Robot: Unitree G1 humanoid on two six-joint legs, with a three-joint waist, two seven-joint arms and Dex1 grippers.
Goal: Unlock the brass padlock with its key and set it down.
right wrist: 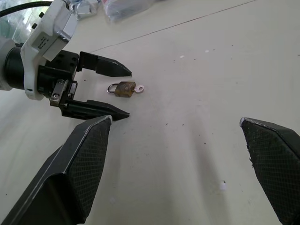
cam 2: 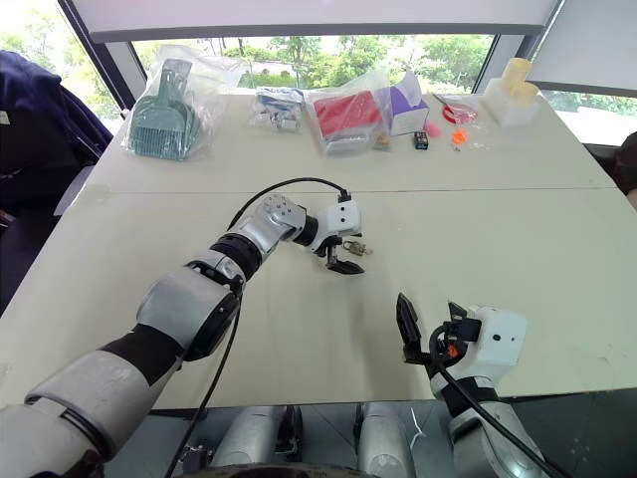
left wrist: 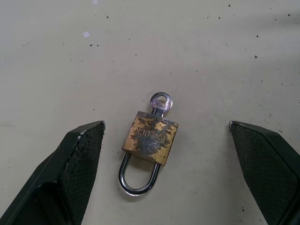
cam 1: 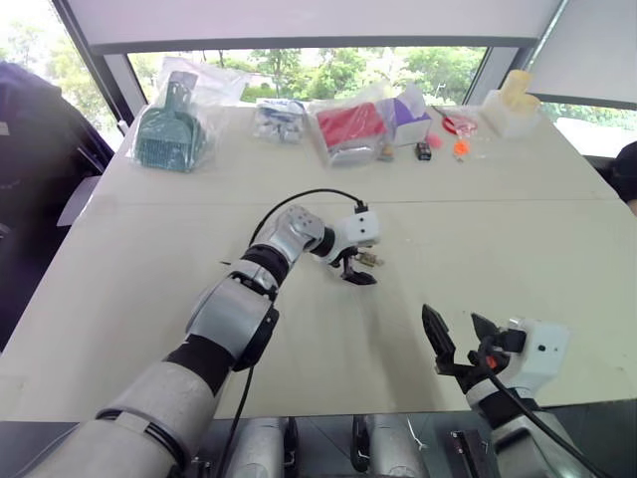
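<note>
The brass padlock [left wrist: 151, 138] lies flat on the pale table [cam 1: 149, 259], near its middle. Both legs of its silvery shackle [left wrist: 136, 180] sit in the body. The key [left wrist: 161, 102] sticks out of the opposite end. My left gripper [right wrist: 129, 93] is lowered over the lock and open, one finger on each side of it, and neither finger touches it. My right gripper [cam 1: 451, 317] hovers open and empty near the table's front edge, to the right of the lock.
Along the far edge lie a bagged green scoop [cam 1: 169, 124], a bag with a red item [cam 1: 350, 127], a purple box [cam 1: 408, 115], small black and orange trinkets [cam 1: 443, 149] and a white container [cam 1: 508, 110]. A seam [cam 1: 498, 199] crosses the table.
</note>
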